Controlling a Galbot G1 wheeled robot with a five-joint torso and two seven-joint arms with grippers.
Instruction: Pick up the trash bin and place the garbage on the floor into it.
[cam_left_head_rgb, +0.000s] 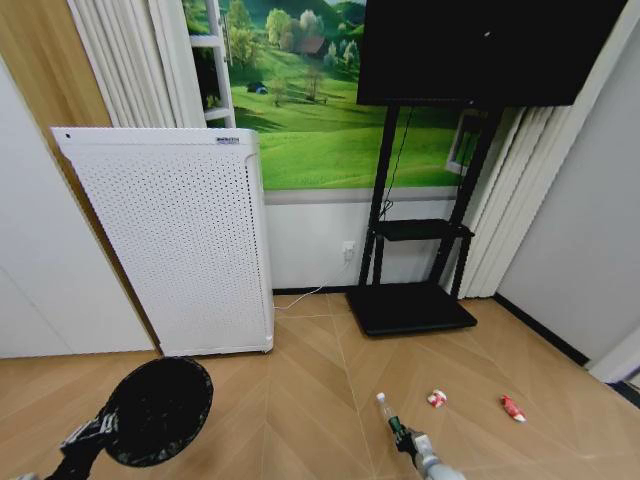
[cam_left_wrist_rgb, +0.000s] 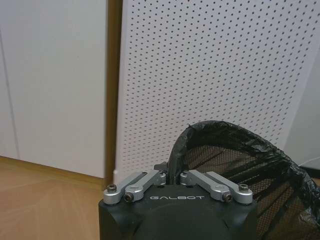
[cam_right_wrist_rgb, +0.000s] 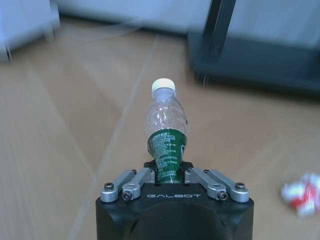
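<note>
Head view first, with the white perforated appliance (cam_left_head_rgb: 180, 240) as the landmark. The black mesh trash bin (cam_left_head_rgb: 158, 408) hangs just in front of the appliance's lower edge, tipped so its open mouth faces the camera, and the left gripper (cam_left_head_rgb: 97, 430) has it by the rim. Well off to the appliance's right, the right gripper (cam_left_head_rgb: 408, 440) holds the clear bottle (cam_left_head_rgb: 390, 415) above the wooden floor (cam_left_head_rgb: 300, 380), white cap pointing away. Farther right again, the red-and-white wrapper wad (cam_left_head_rgb: 437, 398) lies on the floor, and past it the small red packet (cam_left_head_rgb: 513, 408). The black TV stand (cam_left_head_rgb: 410, 300) sits against the wall, right of the appliance.

Left wrist view: jaws clamped together on the bin's black rim (cam_left_wrist_rgb: 200, 135), liner bunched over the mesh, the appliance's dotted panel (cam_left_wrist_rgb: 210, 65) right behind.

Right wrist view: jaws pinched on the bottle's (cam_right_wrist_rgb: 166, 130) green-labelled lower half. The wad (cam_right_wrist_rgb: 301, 192) lies on the floor off to one side, and the stand's base (cam_right_wrist_rgb: 255, 60) lies beyond.
</note>
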